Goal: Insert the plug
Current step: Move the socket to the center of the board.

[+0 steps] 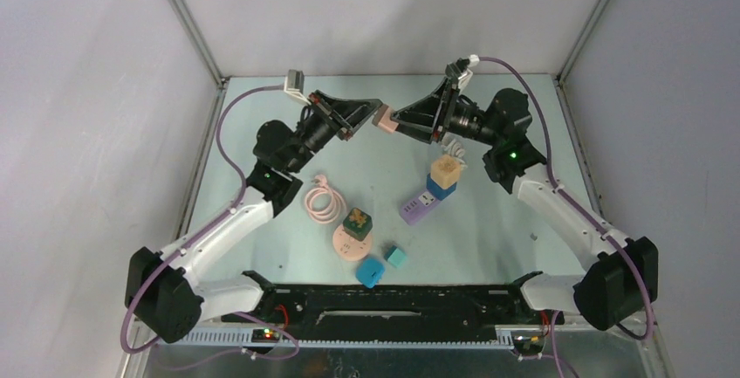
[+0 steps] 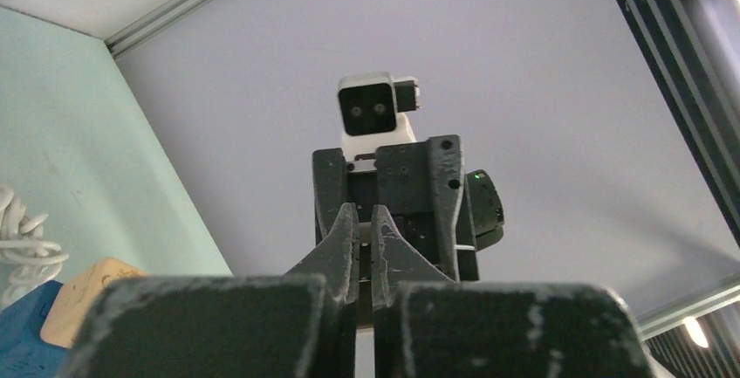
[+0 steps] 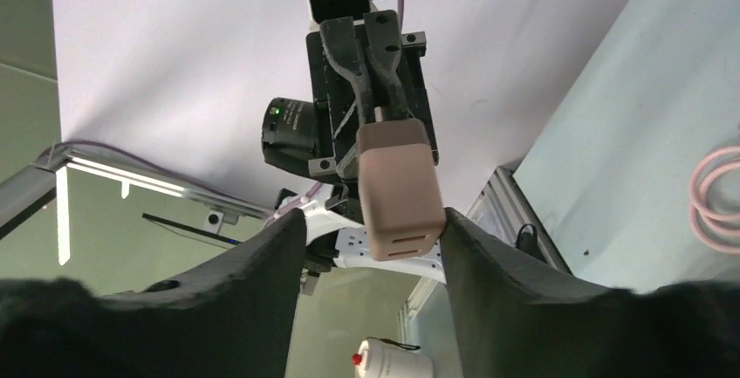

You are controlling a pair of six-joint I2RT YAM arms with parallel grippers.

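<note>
One pink plug (image 3: 397, 188) pinched in left hand (image 1: 376, 115), purple power strip (image 1: 419, 208) markings unreadable

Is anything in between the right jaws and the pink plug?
Nothing visible. The pink plug, held by the left gripper, sits between the right gripper's open jaws.

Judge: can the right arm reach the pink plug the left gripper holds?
Probably yes: the pink plug sits between the right gripper's open fingers, nothing blocking; the left gripper pinches only its far end.
</note>
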